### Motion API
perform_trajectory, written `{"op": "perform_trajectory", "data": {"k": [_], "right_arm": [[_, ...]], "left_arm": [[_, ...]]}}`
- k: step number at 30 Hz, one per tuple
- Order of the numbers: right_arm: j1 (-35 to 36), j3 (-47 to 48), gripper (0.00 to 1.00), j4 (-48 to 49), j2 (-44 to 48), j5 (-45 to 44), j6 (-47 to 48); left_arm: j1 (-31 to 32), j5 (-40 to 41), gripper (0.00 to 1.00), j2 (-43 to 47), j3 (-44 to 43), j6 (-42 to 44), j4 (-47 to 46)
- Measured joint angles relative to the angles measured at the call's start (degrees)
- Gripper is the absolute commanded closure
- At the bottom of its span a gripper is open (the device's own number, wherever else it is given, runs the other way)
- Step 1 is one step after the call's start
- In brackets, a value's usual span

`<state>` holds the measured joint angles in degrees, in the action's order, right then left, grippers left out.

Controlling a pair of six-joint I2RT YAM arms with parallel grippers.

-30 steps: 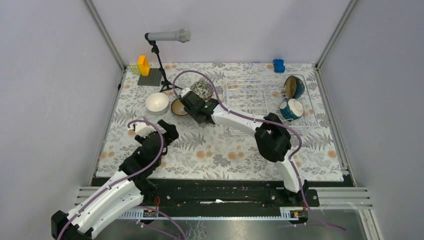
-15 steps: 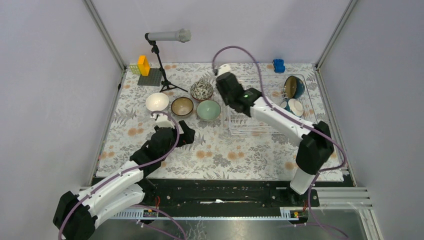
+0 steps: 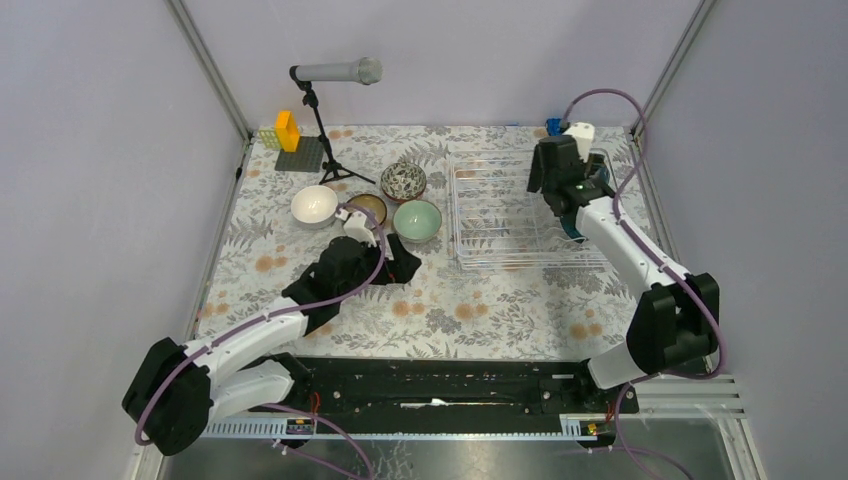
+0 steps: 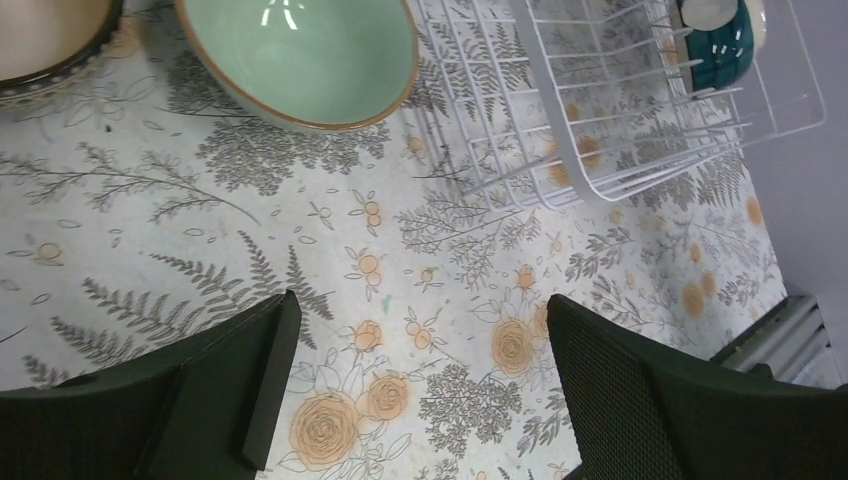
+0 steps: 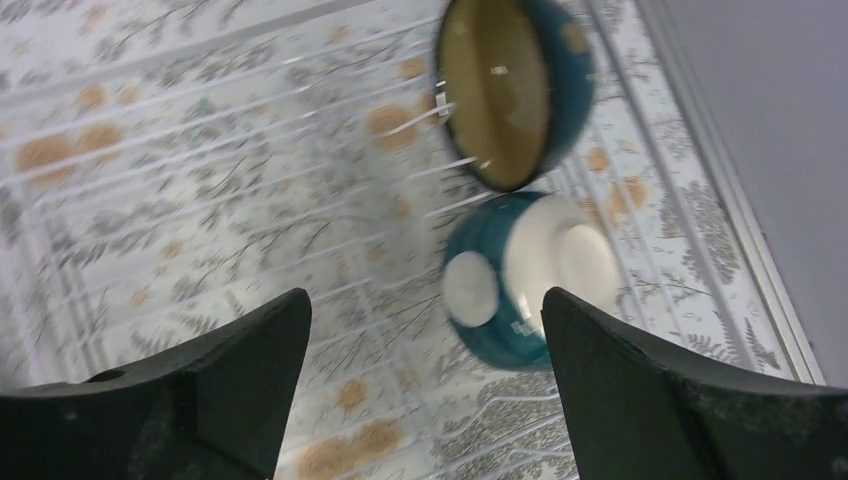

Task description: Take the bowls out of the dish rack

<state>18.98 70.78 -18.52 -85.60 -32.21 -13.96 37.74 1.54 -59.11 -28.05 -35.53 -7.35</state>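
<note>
Standing on edge at the 3 o'clock end of the dish rack (image 3: 500, 200) are two bowls: a dark blue bowl (image 5: 515, 90) with a brown inside, and just at its 6 o'clock a teal bowl (image 5: 505, 345) that seems to carry a paler one nested in it. The wrist picture is blurred, so I cannot say this surely. The right gripper (image 5: 424, 300) hovers above them, its jaws wide apart with nothing between.

To do this step well, I think it should choose one bowl, probably the dark blue one beneath it. It should come down with one finger inside the rim and one outside, close firmly, then lift straight up so the wires do not catch.

The mint bowl (image 4: 300, 55) is already out on the table (image 3: 480, 300), at 9 o'clock from the rack. The left gripper (image 4: 422, 305), also spread and empty, waits just at 6 o'clock of it.
</note>
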Motion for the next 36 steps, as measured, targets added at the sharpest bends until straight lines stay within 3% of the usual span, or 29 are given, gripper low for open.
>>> {"op": "perform_trajectory", "data": {"k": [8, 20, 27, 29, 33, 36], "right_arm": [[-6.40, 4.48, 0.26, 1.42, -7.19, -9.81, 0.26], [-8.09, 18.38, 0.32, 1.86, -26.47, -19.45, 7.26], [-11.06, 20.92, 0.44, 0.85, -30.08, -21.14, 8.39], [-11.45, 21.40, 0.55, 0.92, -30.69, -21.90, 8.79], [-11.54, 21.68, 0.93, 0.83, -31.41, -22.25, 9.68], [-11.21, 21.73, 1.00, -1.31, -31.61, -24.57, 11.43]], "left_arm": [[0.04, -3.34, 0.01, -2.01, -2.32, 1.05, -1.40], [0.04, -2.45, 0.01, -1.99, -2.93, 1.29, -2.21], [0.04, -0.76, 0.01, -1.68, -2.99, 1.51, -2.16], [0.04, -0.52, 0.01, -1.68, -3.06, 1.55, -2.03], [0.04, 0.02, 0.01, -1.55, -3.10, 1.70, -1.55], [0.04, 0.24, 0.01, -0.68, -3.10, 1.70, -0.98]]}}
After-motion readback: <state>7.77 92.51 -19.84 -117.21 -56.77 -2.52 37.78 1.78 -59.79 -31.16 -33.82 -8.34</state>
